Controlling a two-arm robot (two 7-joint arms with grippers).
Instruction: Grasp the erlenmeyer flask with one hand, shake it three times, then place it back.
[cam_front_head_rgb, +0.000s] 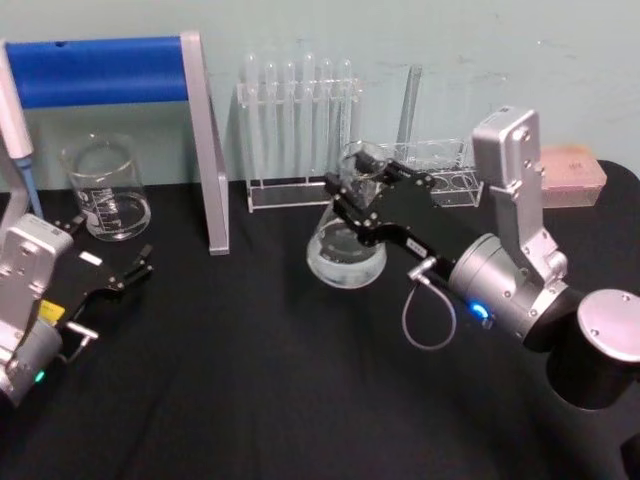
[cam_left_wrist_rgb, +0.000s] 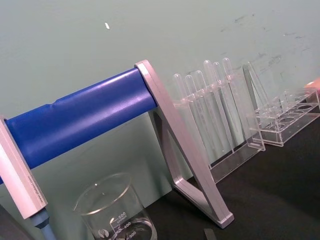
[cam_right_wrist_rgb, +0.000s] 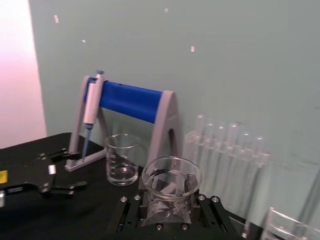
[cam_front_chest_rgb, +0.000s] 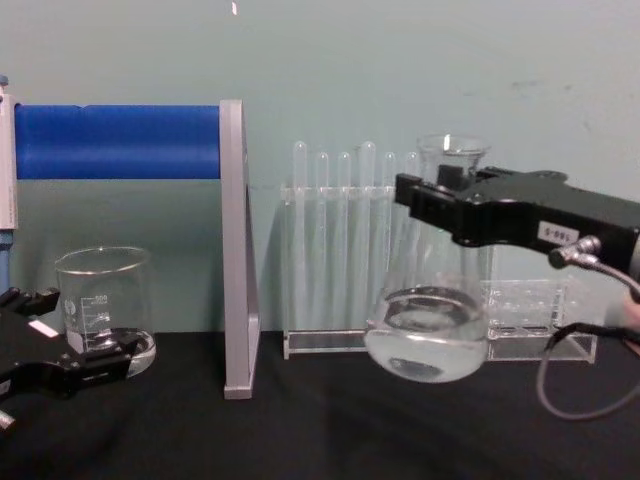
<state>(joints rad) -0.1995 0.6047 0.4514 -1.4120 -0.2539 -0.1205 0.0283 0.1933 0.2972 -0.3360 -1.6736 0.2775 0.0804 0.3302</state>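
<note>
Erlenmeyer flask (cam_front_chest_rgb: 425, 330), clear liquid inside, held tilted above the black bench (cam_front_head_rgb: 250, 380), right gripper (cam_front_head_rgb: 362, 185) jaws clamped on its neck, the gripper's white label print unreadable, left gripper (cam_front_head_rgb: 110, 245) by the beaker (cam_front_head_rgb: 105, 190), jaws spread, empty.

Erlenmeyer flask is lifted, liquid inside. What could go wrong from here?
1. The right gripper is shut on the neck of the erlenmeyer flask, whose base hangs tilted in the air; shaking may slip it.
2. No stopper shows; the liquid may splash out.
3. The test tube rack stands just behind; a swing could hit it.
The left gripper is parked open by the beaker.
</note>
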